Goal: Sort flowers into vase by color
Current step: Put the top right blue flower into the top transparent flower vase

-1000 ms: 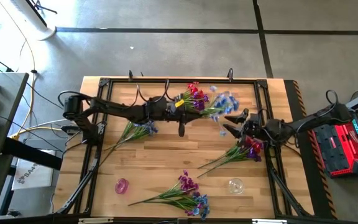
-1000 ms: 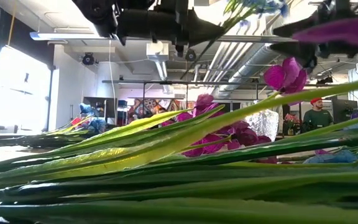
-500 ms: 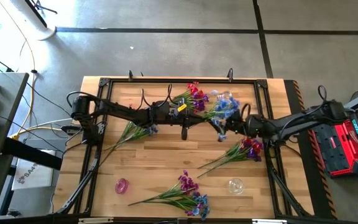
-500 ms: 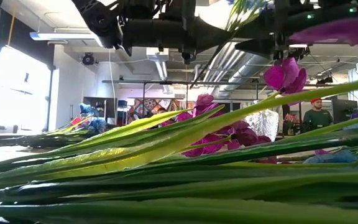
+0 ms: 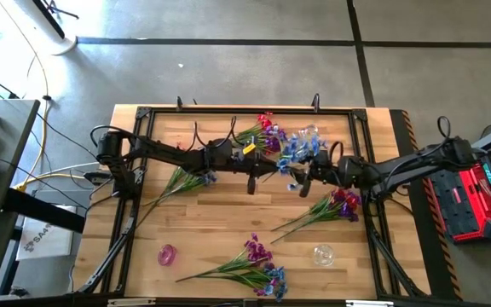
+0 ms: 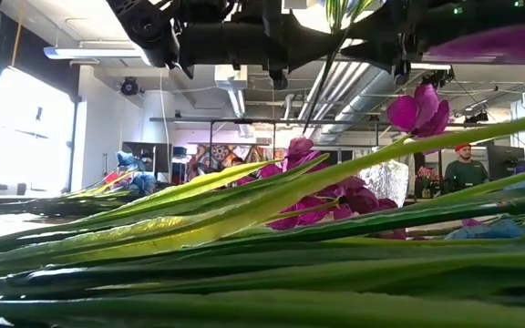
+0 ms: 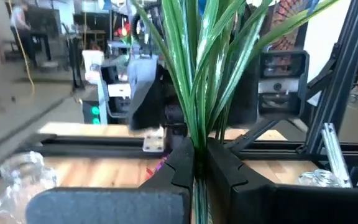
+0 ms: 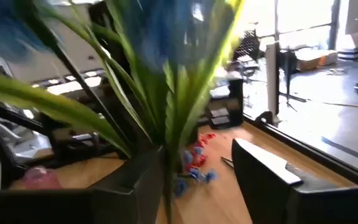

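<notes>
Your left tool is clamped on a blue flower spray mid-bench; your right tool, jaws parted, straddles its stems.

A red case sits beside the wooden table, right of it.

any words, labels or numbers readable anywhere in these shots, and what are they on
"SA4": partial print on the white box on the floor left of the table, in the high view; the rest is cut off.
Red case right of the table: dark markings, too small to read.
Yellow tag on the left arm: no readable text.
Low view and both wrist views: no readable text.
</notes>
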Motion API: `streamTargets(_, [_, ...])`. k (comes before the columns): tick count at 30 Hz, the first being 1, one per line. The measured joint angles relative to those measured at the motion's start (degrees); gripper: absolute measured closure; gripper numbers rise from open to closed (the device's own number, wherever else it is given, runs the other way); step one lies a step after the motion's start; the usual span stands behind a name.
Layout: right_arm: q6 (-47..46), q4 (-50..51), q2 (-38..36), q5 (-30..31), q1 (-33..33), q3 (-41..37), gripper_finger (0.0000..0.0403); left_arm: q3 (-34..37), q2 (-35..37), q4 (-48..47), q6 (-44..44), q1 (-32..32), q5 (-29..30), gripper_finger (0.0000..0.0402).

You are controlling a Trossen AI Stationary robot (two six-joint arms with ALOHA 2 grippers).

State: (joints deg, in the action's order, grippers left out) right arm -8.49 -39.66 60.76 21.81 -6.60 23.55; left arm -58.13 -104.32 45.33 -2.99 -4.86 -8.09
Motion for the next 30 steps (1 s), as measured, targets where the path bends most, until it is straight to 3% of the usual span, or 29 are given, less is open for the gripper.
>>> streamTargets(5, [0.93,0.13,0.55,-4.96,0.67,1.84,0.0316,0.22,-0.43,-2.79,-2.89,-0.15,-0.19,0.0389])
streamTargets(9, [1.06,3.57,0.63,-5.44,0.67,3.2,0.0391,0.22,-0.32,-2.76,-5.6,-0.37,-0.16,0.0376])
streamTargets(17, [0.4,9.48,0.26,0.42,1.17,4.58,0.04,0.17,-0.28,-3.26,-5.84,-0.48,0.64,0.0343])
streamTargets(22, [0.83,26.87,-0.44,5.23,3.38,12.27,0.0401,0.13,-0.19,-7.05,-4.43,-0.92,1.1,0.0317])
streamTargets(26, [2.83,40.98,-0.5,12.75,6.65,20.45,0.0402,0.15,-0.16,-11.99,-4.41,-1.44,-0.07,0.0302])
streamTargets(30, [5.24,50.83,-0.51,14.14,11.04,27.61,0.0402,0.15,-0.16,-13.72,-4.22,-1.3,-0.25,0.03])
